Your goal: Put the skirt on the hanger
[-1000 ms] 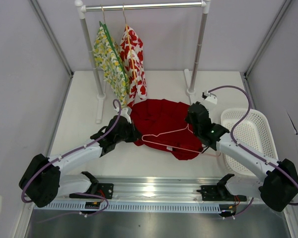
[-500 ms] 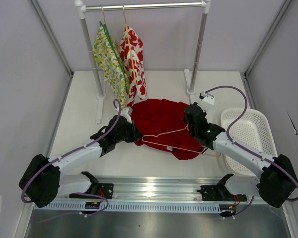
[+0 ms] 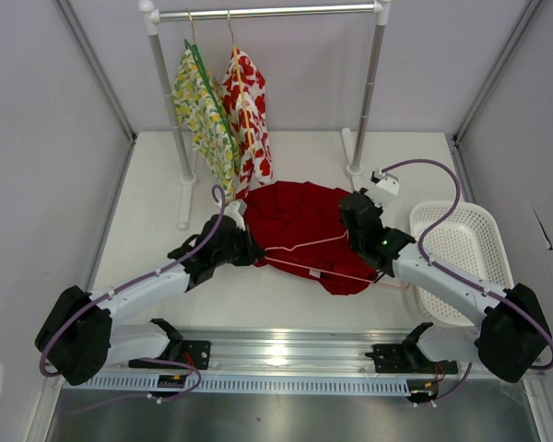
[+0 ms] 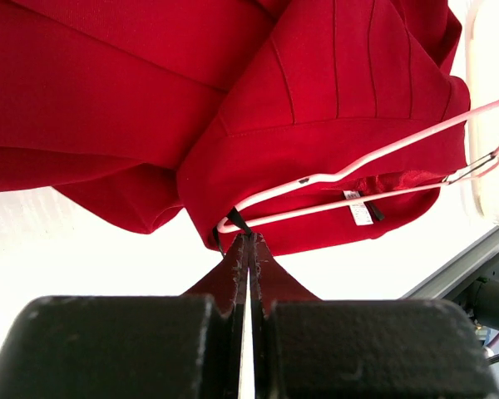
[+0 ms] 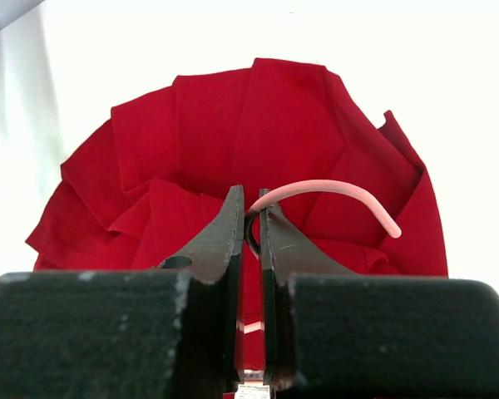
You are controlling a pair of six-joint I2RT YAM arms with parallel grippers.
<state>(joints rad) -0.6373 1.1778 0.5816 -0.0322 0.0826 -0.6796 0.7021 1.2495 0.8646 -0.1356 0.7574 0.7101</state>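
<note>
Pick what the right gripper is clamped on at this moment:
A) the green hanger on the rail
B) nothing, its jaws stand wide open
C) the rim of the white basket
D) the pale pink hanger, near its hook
D: in the right wrist view the right gripper is closed on the pink wire of the hanger, right where its curved hook begins, above the red skirt.

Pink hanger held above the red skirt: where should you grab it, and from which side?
Probably the thin neck just below the hook, coming from the right. The hanger is held above the skirt with its hook end nearest the right arm, whose fingers are shut on that wire.
</note>
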